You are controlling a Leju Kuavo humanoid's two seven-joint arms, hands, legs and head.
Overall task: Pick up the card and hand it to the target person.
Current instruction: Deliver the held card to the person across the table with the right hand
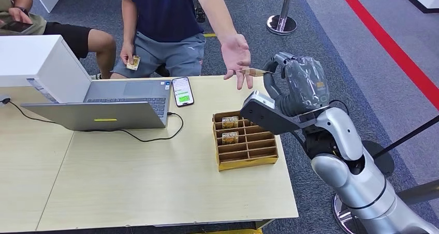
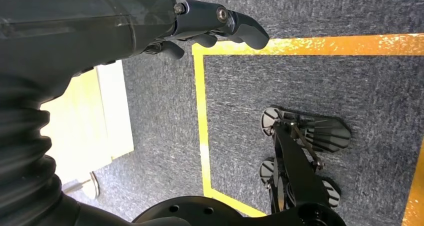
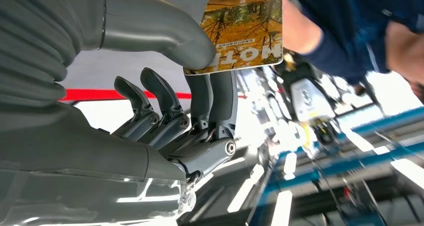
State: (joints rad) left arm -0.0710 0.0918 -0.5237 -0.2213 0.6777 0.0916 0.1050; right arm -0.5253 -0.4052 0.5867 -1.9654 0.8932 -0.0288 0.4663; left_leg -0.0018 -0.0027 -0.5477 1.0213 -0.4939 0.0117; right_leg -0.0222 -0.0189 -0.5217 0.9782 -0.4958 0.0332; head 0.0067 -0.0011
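My right hand (image 1: 297,81) is raised beyond the table's far right corner and pinches an orange hotel card (image 1: 253,71) between thumb and fingers. The right wrist view shows the card (image 3: 245,31) close up, clamped under the thick grey thumb (image 3: 165,33). A person in a dark blue shirt holds an open palm (image 1: 235,55) just above the card's far end, fingers touching or almost touching it. That person's other hand holds another card (image 1: 133,63). My left hand (image 2: 210,23) hangs over the carpet with fingers loosely curled, holding nothing.
A wooden slotted card box (image 1: 245,141) with two cards stands on the table (image 1: 155,192) near my right arm. A laptop (image 1: 108,107), phone (image 1: 182,91), cable and white box (image 1: 36,63) lie at the back left. A second seated person (image 1: 31,22) is at far left.
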